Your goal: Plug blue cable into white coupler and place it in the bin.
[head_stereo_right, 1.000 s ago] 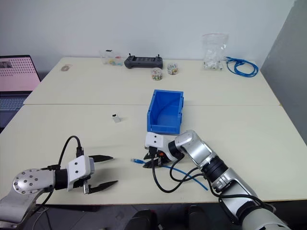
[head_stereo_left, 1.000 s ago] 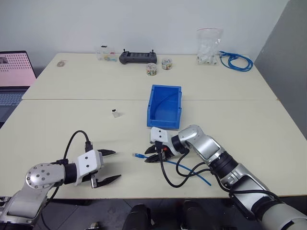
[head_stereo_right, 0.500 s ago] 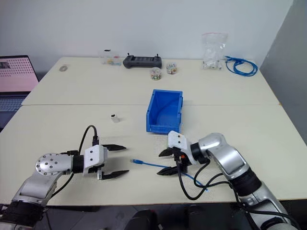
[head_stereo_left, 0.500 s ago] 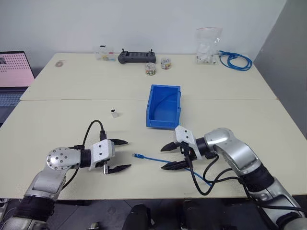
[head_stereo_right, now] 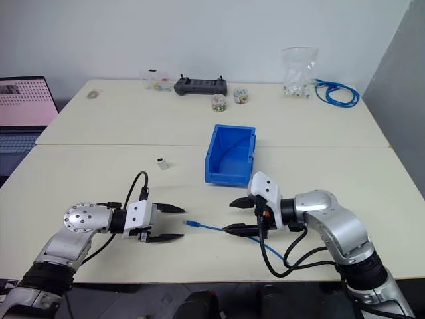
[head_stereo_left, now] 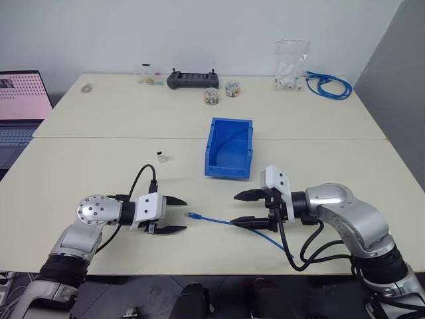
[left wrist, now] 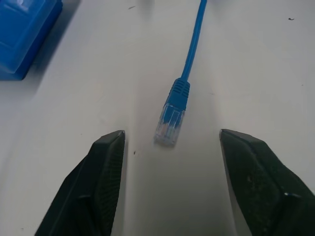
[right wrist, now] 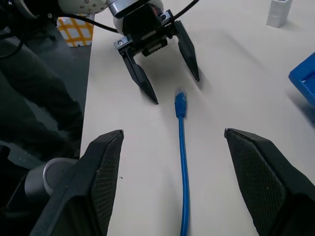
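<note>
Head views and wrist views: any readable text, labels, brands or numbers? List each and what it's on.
No text can be read.
Laptop screen: a pink panel with rows of dots, too small to read.
Black controller: no legible marking.
Small jars and clear bag: any printing too small to tell.
Bin, blue cable, white coupler: none visible.

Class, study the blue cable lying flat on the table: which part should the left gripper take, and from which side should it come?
Probably the ribbed blue boot just behind the clear plug of the blue cable. The plug end points at the open left gripper, so it should advance head-on, one finger on each flat side, leaving the clear tip free for the white coupler.
</note>
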Controlling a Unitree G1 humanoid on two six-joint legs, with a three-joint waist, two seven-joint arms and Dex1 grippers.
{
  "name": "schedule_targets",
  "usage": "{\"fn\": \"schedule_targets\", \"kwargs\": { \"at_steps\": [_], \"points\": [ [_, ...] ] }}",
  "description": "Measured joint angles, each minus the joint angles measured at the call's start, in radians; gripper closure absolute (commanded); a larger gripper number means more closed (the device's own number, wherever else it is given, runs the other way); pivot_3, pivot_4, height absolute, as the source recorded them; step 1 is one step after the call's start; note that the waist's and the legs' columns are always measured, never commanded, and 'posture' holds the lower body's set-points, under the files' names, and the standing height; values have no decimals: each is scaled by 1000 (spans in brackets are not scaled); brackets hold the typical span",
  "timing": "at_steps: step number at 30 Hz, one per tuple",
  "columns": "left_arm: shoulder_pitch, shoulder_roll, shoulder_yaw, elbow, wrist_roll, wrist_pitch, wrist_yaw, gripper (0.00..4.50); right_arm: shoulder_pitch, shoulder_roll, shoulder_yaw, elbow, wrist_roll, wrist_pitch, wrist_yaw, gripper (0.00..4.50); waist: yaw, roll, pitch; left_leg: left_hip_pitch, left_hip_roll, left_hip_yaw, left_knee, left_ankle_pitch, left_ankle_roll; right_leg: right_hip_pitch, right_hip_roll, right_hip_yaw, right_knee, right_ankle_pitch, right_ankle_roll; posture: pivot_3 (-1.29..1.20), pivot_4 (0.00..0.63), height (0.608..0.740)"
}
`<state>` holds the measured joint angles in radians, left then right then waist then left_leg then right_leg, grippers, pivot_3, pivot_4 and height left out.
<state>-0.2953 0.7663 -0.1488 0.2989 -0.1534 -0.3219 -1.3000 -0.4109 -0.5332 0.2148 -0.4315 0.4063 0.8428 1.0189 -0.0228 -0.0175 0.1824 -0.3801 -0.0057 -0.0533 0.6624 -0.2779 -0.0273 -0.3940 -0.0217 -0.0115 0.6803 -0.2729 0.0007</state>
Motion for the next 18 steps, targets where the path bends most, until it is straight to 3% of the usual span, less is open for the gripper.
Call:
{"fn": "schedule_targets", "kwargs": {
  "at_steps": [18],
  "points": [
    [-52,-7,-68,32,10,-20,-83,4086,57,-69,-43,-97,122,17,-67,1001,3,2,-1,2,0,-1,0,0,0,3,0,0,-1,-2,4,0,150,740]
  ]
}}
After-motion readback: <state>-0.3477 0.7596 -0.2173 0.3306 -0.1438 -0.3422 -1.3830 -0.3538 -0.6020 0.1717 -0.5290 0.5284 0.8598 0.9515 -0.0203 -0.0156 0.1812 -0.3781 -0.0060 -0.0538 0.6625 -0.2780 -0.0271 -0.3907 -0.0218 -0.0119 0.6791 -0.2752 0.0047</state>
